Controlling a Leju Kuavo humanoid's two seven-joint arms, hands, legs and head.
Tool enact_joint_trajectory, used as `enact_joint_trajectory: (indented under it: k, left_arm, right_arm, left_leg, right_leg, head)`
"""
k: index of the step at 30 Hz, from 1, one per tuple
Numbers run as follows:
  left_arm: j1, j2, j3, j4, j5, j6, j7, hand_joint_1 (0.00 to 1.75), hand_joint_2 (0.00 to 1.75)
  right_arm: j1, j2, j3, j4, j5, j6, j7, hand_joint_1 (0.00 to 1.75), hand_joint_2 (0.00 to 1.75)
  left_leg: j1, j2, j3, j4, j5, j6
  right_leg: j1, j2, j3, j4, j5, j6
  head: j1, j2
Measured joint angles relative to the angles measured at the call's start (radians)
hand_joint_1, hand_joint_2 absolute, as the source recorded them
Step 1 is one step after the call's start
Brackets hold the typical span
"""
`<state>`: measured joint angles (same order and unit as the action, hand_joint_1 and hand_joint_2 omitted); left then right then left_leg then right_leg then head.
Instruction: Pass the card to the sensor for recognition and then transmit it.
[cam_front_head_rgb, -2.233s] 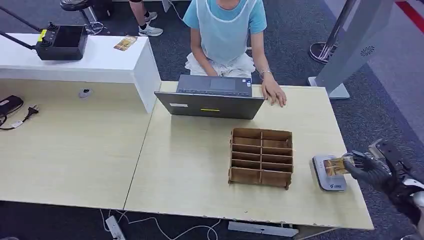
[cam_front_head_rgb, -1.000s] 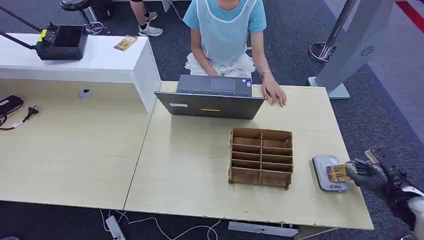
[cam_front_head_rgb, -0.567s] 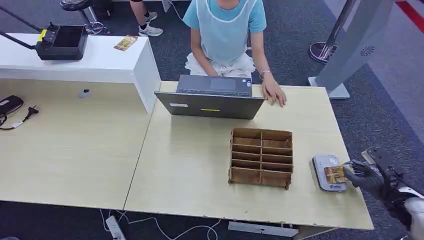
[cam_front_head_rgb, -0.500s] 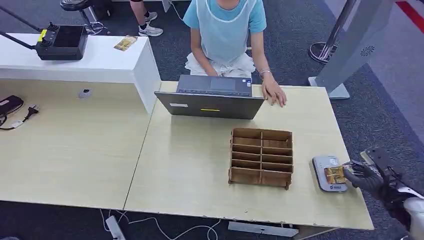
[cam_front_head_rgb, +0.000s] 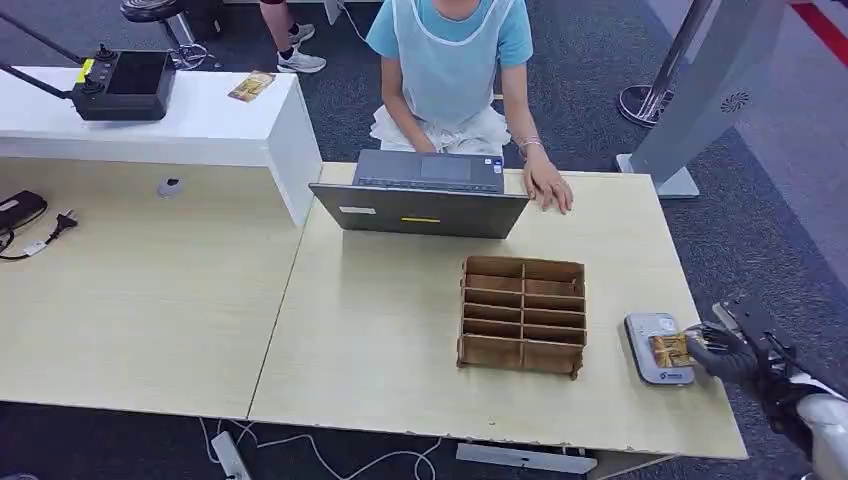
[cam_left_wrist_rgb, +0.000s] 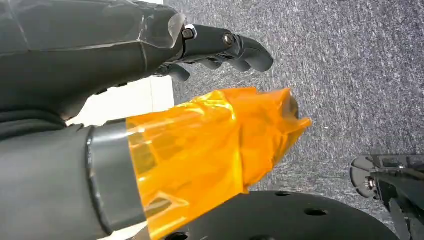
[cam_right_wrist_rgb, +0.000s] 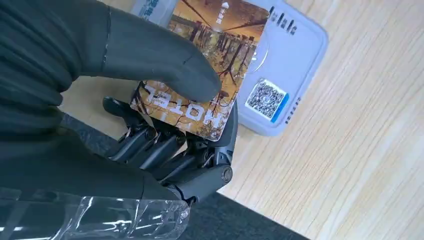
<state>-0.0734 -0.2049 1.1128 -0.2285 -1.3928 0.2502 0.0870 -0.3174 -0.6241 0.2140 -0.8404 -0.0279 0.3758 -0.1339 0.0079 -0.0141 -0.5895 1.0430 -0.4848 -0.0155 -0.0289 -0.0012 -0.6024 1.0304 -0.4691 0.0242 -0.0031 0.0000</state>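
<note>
My right hand (cam_front_head_rgb: 728, 352) pinches a brown-and-gold hotel card (cam_front_head_rgb: 668, 349) between thumb and fingers at the table's right edge. The card (cam_right_wrist_rgb: 210, 65) lies flat over the grey card sensor (cam_front_head_rgb: 657, 346), covering part of its top; the sensor (cam_right_wrist_rgb: 280, 75) shows a small QR label beside the card. The thumb (cam_right_wrist_rgb: 150, 55) presses on the card's printed face and the dark fingers sit under it. My left hand (cam_left_wrist_rgb: 200, 45) hangs over grey carpet with nothing in it, its fingers curled, its thumb wrapped in orange film.
A brown compartmented wooden box (cam_front_head_rgb: 522, 315) stands left of the sensor. A grey laptop (cam_front_head_rgb: 420, 195) sits at the table's far edge, with a person in a light blue top (cam_front_head_rgb: 450, 60) behind it, one hand (cam_front_head_rgb: 548, 187) on the table. A white counter (cam_front_head_rgb: 150, 120) is at far left.
My right hand has moved slightly and lowered the card from above the sensor onto it. The person and the box have not moved.
</note>
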Motion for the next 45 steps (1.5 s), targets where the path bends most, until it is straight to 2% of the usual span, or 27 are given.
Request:
enact_joint_trajectory:
  k: [7, 16, 28, 38, 45]
  left_arm:
    - [0.0, 0.0, 0.0, 0.0, -0.002, 0.0, 0.006, 0.0, 0.0]
    - [0.0, 0.0, 0.0, 0.0, -0.001, 0.0, 0.007, 0.0, 0.0]
    - [0.0, 0.0, 0.0, 0.0, 0.004, 0.0, 0.007, 0.0, 0.0]
    - [0.0, 0.0, 0.0, 0.0, 0.017, 0.0, 0.001, 0.0, 0.0]
    - [-0.001, -0.001, 0.0, 0.0, 0.016, 0.0, 0.001, 0.0, 0.0]
  right_arm:
    - [-0.002, 0.003, -0.001, 0.0, 0.041, -0.023, 0.015, 1.75, 1.75]
    - [-0.008, 0.006, -0.006, 0.0, 0.051, -0.019, 0.018, 1.75, 1.75]
    - [-0.016, 0.008, -0.09, -0.084, -0.039, 0.046, -0.027, 1.75, 1.75]
    - [-0.101, 0.008, -0.115, -0.196, -0.056, 0.056, -0.023, 1.75, 1.75]
    - [-0.198, 0.029, -0.1, -0.256, -0.032, 0.028, -0.002, 1.75, 1.75]
  left_leg:
    - [0.0, 0.0, 0.0, 0.0, 0.0, 0.0]
    - [0.0, 0.0, 0.0, 0.0, 0.0, 0.0]
    - [0.0, 0.0, 0.0, 0.0, 0.0, 0.0]
    - [0.0, 0.0, 0.0, 0.0, 0.0, 0.0]
    - [0.0, 0.0, 0.0, 0.0, 0.0, 0.0]
  right_leg:
    - [0.0, 0.0, 0.0, 0.0, 0.0, 0.0]
    - [0.0, 0.0, 0.0, 0.0, 0.0, 0.0]
    - [0.0, 0.0, 0.0, 0.0, 0.0, 0.0]
    - [0.0, 0.001, 0.0, 0.0, 0.0, 0.0]
    - [0.0, 0.0, 0.0, 0.0, 0.0, 0.0]
  head:
    - [0.0, 0.0]
    - [0.0, 0.0]
    - [0.0, 0.0]
    - [0.0, 0.0]
    - [0.0, 0.0]
